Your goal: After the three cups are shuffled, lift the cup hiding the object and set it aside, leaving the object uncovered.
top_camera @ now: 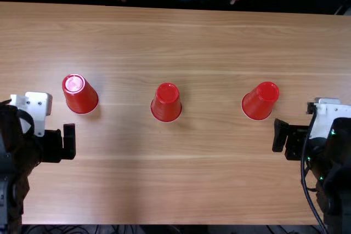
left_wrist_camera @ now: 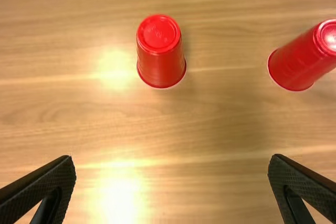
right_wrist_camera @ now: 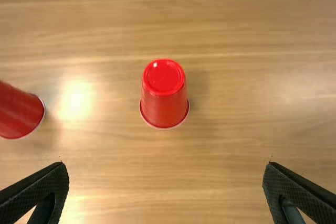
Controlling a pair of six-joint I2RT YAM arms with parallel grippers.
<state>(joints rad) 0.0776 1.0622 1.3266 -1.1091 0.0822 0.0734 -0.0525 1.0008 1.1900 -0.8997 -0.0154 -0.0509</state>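
Observation:
Three red cups stand upside down in a row across the table: the left cup [top_camera: 80, 93] [left_wrist_camera: 160, 51], the middle cup [top_camera: 166, 102] [left_wrist_camera: 303, 56] [right_wrist_camera: 18, 113] and the right cup [top_camera: 260, 100] [right_wrist_camera: 164, 94]. My left gripper [top_camera: 52, 135] [left_wrist_camera: 168, 192] is held high near the table's left end, a little nearer than the left cup, open with nothing between its fingers. At the right end my right gripper [top_camera: 301, 135] [right_wrist_camera: 165, 192] is also open and holds nothing, just short of the right cup. Neither gripper touches a cup.
The wooden table [top_camera: 175, 36] runs wide and bare behind the cups, as far as its far edge. There is bare wood between the cups and in front of them. Both arm bases stand at the near edge.

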